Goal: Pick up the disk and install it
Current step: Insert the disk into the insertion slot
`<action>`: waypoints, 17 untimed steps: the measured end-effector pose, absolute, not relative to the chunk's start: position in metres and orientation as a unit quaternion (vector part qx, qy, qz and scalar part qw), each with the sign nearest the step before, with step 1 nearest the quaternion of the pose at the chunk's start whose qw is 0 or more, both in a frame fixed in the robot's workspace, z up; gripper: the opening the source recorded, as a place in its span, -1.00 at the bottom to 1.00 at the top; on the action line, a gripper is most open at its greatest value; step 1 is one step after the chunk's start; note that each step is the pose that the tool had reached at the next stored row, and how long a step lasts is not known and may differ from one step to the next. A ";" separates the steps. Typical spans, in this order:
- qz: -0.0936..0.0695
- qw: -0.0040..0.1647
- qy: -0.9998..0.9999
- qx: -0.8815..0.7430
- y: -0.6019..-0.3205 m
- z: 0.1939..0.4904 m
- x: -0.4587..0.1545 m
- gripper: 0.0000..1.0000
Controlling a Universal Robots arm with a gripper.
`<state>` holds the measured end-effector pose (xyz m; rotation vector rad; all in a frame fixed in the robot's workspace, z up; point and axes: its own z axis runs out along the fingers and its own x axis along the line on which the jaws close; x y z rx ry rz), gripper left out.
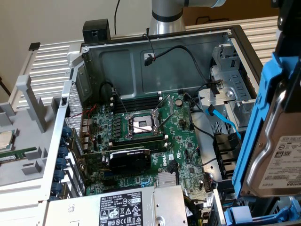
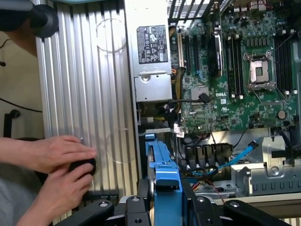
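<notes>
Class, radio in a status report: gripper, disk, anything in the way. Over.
Gripper shut on the disk, held over the open case. Not yet installed. Blue cable loose by the drive cage; person's hands beside the case.

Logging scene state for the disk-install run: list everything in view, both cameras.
silver hard disk in blue plastic carrier: 1, silver and blue, raised at the exterior view's right
open grey metal computer case: 1, grey, centre
green motherboard: 1, green, inside case
black graphics card: 1, black, on motherboard
silver power supply: 1, silver with black label, at case edge
blue data cable: 1, blue, beside drive bays
small square silver chip: 1, silver, on grey tray, exterior view's left
person's hands: 2, on a small black object at ribbed silver panel
tool: 1, black, closed on the disk's carrier
</notes>
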<state>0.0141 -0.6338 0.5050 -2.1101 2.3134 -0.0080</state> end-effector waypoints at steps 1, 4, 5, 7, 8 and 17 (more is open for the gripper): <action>-0.002 0.005 0.739 -0.674 -0.634 0.504 0.014 -0.27; -0.002 0.005 0.738 -0.675 -0.634 0.503 0.014 -0.27; -0.002 0.004 0.738 -0.675 -0.634 0.503 0.013 -0.27; -0.002 0.004 0.738 -0.675 -0.634 0.503 0.013 -0.27; -0.002 0.004 0.738 -0.675 -0.634 0.503 0.013 -0.27; -0.002 0.005 0.719 -0.694 -0.632 0.503 0.012 -0.27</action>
